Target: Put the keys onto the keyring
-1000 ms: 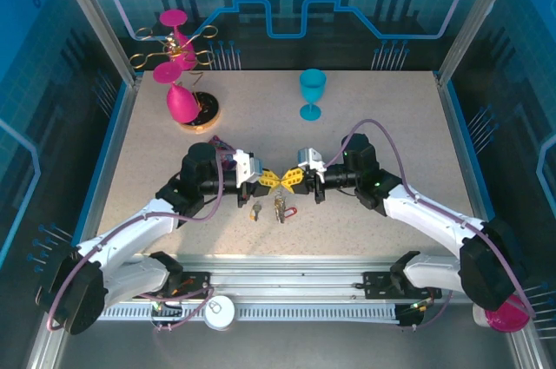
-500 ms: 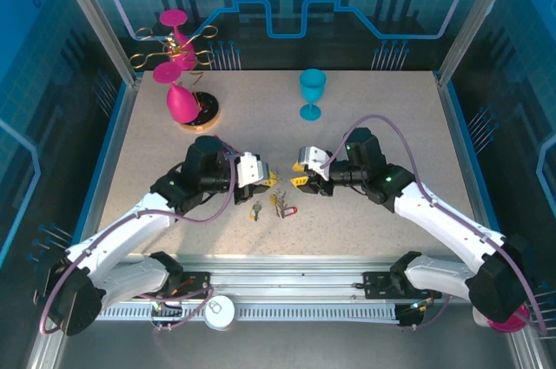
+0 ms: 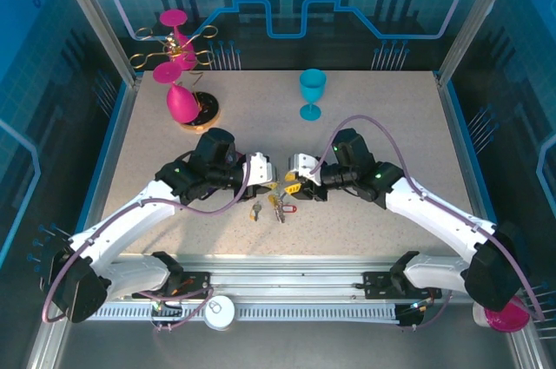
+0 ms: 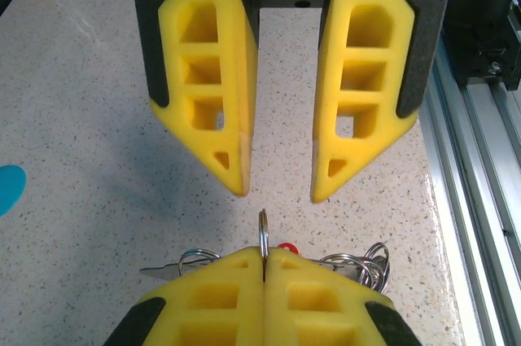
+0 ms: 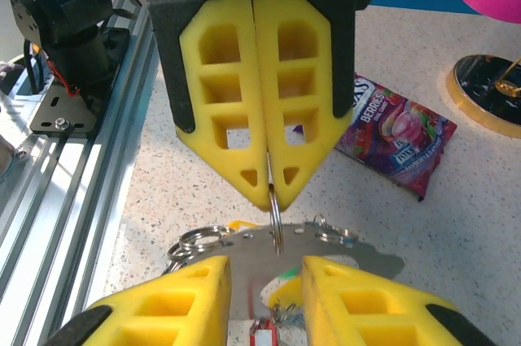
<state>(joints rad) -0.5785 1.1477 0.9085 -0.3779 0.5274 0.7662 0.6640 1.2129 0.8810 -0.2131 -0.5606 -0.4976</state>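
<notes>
My left gripper [image 4: 263, 255] [image 3: 268, 181] is shut on a thin silver split ring [image 4: 262, 232] [image 5: 277, 220], held edge-on and sticking out past its tips. My right gripper [image 5: 266, 263] [image 3: 294, 185] faces it tip to tip, open, with nothing between its fingertips [image 4: 238, 183]. From the ring hangs the keyring bunch [image 3: 280, 204]: a flat silver metal piece [image 5: 342, 252], several small rings [image 4: 370, 258], a red tag [image 5: 262, 334], and green and yellow bits. A key blade [image 4: 159, 267] pokes out on the left, and one small key [image 3: 256, 210] lies apart.
A purple snack packet [image 5: 395, 138] lies just behind the left gripper. A blue goblet [image 3: 312, 91] stands at the back centre. Pink goblets hang from a gold stand on a black-and-gold disc [image 5: 488, 89] at the back left. The metal rail [image 4: 480, 199] runs along the near table edge.
A second ago both grippers were shut and met tip to tip. The right gripper has opened, backed away to the right, then come close again. The left stays shut on the ring.
</notes>
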